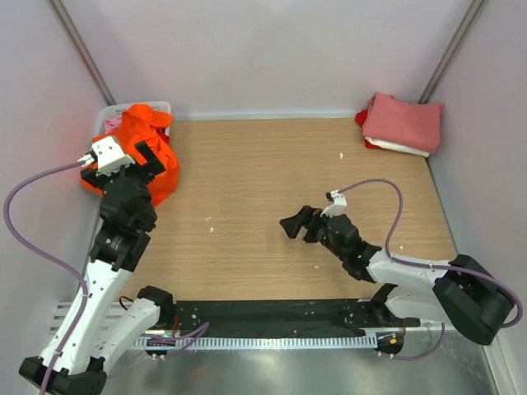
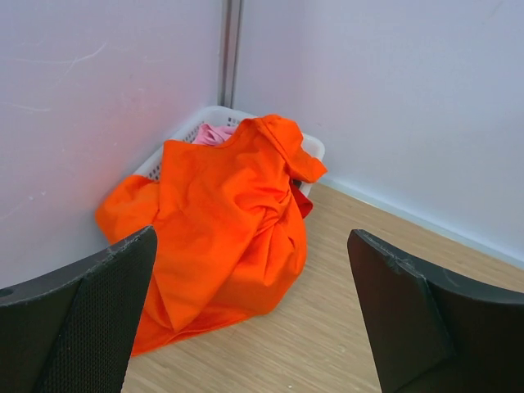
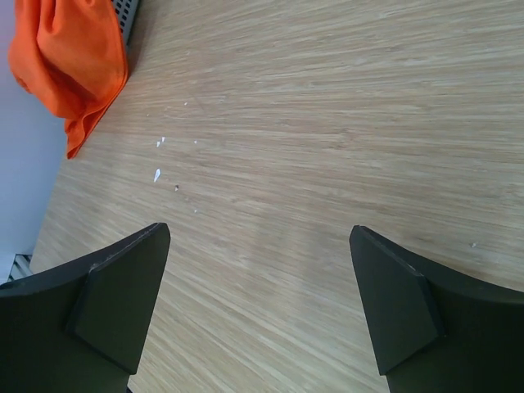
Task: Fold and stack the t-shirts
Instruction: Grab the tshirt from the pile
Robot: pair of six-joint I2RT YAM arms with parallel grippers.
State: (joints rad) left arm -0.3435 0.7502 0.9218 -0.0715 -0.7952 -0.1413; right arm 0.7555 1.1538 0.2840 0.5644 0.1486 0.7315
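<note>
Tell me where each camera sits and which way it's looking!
Top camera: above and behind the arms, looking down on the table; both arms show, left pincer and right pincer open, folded t-shirts far right.
Left wrist camera: on the left arm, facing the orange t-shirt draped over the basket; its own pincer shows at the bottom.
Right wrist camera: on the right arm, looking down across the table; its own pincer shows at the bottom.
Shared: all three views show the orange t-shirt.
</note>
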